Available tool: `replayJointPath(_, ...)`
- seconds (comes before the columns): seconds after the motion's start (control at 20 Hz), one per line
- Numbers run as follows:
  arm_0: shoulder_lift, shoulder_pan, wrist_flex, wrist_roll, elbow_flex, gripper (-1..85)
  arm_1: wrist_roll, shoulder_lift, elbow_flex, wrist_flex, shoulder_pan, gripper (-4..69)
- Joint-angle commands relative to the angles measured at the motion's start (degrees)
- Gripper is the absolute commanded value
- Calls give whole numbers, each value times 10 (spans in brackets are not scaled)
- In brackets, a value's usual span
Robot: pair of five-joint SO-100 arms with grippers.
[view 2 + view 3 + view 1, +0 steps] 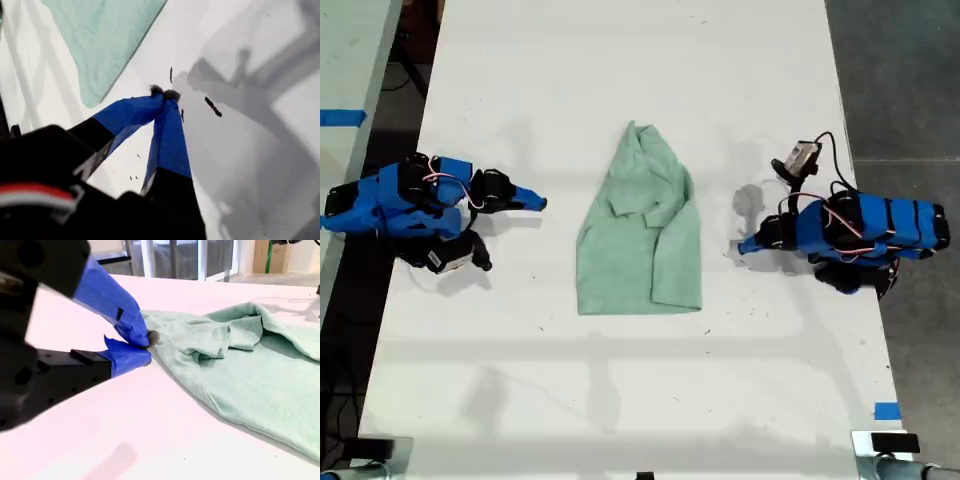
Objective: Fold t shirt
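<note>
Shirt lying between my two idle, empty arms

The wrinkled mint-green cloth t shirt (642, 228) lies bunched on the white table (620, 60), apart from both grippers. My first gripper (165, 93) and second gripper (148, 346) are pinched closed on nothing; closing on only one layer could drag it crooked.

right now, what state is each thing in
t shirt: lying on the table, partly folded and wrinkled, narrow at one end, held by neither tool
my first tool: shut, empty, tips over bare table beside the shirt's lower corner
my second tool: shut, empty, tips close to the shirt's edge, not gripping it
</note>
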Motion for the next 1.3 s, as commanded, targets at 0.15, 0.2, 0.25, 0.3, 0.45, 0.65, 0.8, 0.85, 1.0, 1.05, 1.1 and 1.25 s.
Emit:
replayJointPath(0.15, 4, 5, 2, -9, 4, 1, 4, 8, 33, 6, 6, -12)
replayJointPath(0.2, 4, 5, 2, -9, 4, 1, 4, 8, 33, 6, 7, -12)
replayJointPath(0.25, 4, 5, 2, -9, 4, 1, 4, 8, 33, 7, 8, -12)
replayJointPath(0.3, 4, 5, 2, -9, 4, 1, 4, 8, 33, 7, 8, -12)
replayJointPath(0.45, 4, 4, 2, -9, 4, 1, 4, 8, 33, 7, 8, -12)
replayJointPath(0.65, 4, 4, 2, -9, 4, 1, 3, 8, 32, 7, 9, -12)
replayJointPath(0.8, 4, 4, 2, -9, 4, 1, 3, 8, 32, 8, 10, -12)
replayJointPath(0.85, 4, 4, 2, -9, 4, 1, 3, 8, 32, 8, 10, -12)
replayJointPath(1.0, 4, 4, 2, -9, 4, 1, 2, 8, 32, 8, 11, -12)
replayJointPath(1.05, 4, 4, 2, -9, 4, 1, 1, 8, 32, 8, 11, -12)
replayJointPath(1.1, 4, 3, 2, -9, 4, 1, 0, 8, 32, 8, 12, -12)
replayJointPath(1.25, 4, 3, 2, -9, 4, 1, -1, 8, 33, 8, 12, -12)
